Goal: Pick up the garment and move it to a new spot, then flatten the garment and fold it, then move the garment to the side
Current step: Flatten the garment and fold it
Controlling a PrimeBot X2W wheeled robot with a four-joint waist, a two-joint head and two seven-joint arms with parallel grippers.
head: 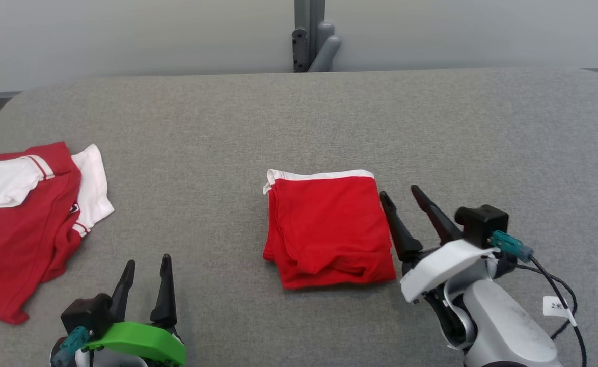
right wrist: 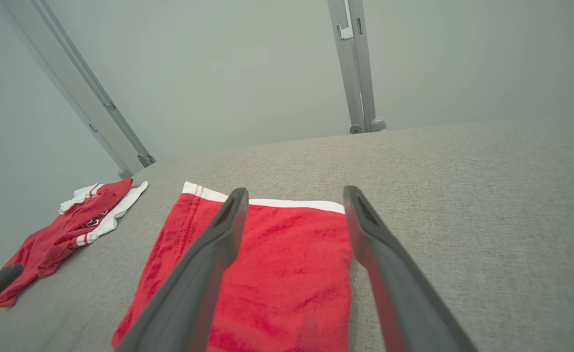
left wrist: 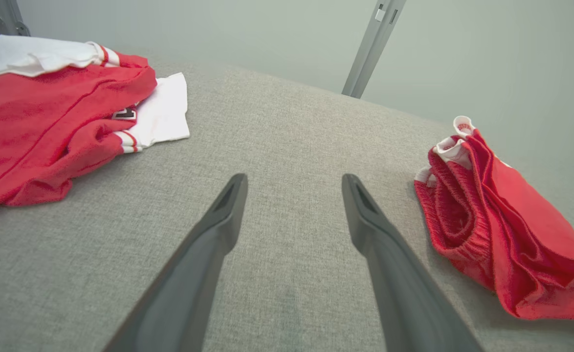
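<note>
A folded red garment [head: 325, 228] with a white band along its far edge lies in the middle of the grey table [head: 299, 117]. My right gripper [head: 403, 193] stands open just beside its right edge, nothing between the fingers. In the right wrist view the garment [right wrist: 277, 274] lies under and between the spread fingers [right wrist: 204, 264]. My left gripper [head: 148, 264] is open at the lower left, well apart from the garment. The left wrist view shows the garment [left wrist: 492, 225] off to the right of that gripper [left wrist: 294, 182].
A rumpled red and white shirt [head: 24, 219] lies at the table's left edge; it is the shirt [left wrist: 57, 112] at the left wrist view's upper left and the shirt [right wrist: 72, 225] at the right wrist view's left. A grey post [head: 311, 35] stands behind the table.
</note>
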